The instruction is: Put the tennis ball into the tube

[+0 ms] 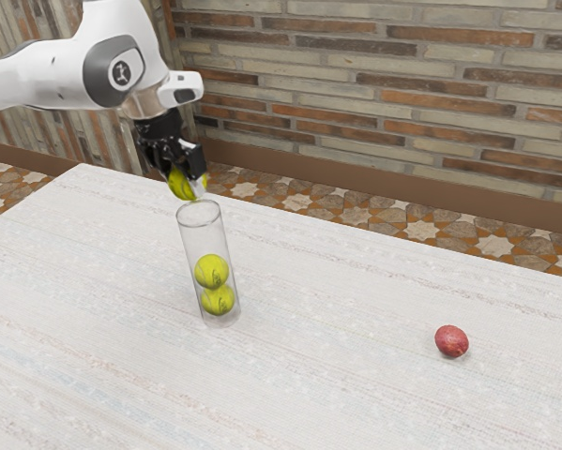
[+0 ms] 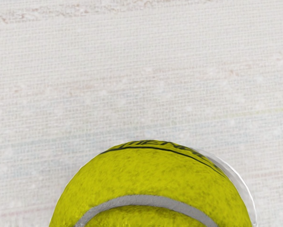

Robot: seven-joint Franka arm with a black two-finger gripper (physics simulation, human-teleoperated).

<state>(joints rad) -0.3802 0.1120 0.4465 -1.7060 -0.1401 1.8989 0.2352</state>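
My black gripper (image 1: pixel 187 178) is shut on a yellow tennis ball (image 1: pixel 180 184), held just above the clear tube's mouth and slightly toward the exterior view's left. The transparent tube (image 1: pixel 194 246) stands upright on the table, with one tennis ball (image 1: pixel 212 271) resting on another (image 1: pixel 219 301) inside it. In the wrist view the held ball (image 2: pixel 150 179) looms large, and a curved piece of the tube's rim (image 2: pixel 247 194) peeks out beside it. Part of the held ball is hidden behind the fingers.
A small red fruit-like object (image 1: pixel 451 341) lies on the white table (image 1: pixel 356 375), well toward the exterior view's right of the tube. Behind the table's far edge are a tiled floor and a brick wall.
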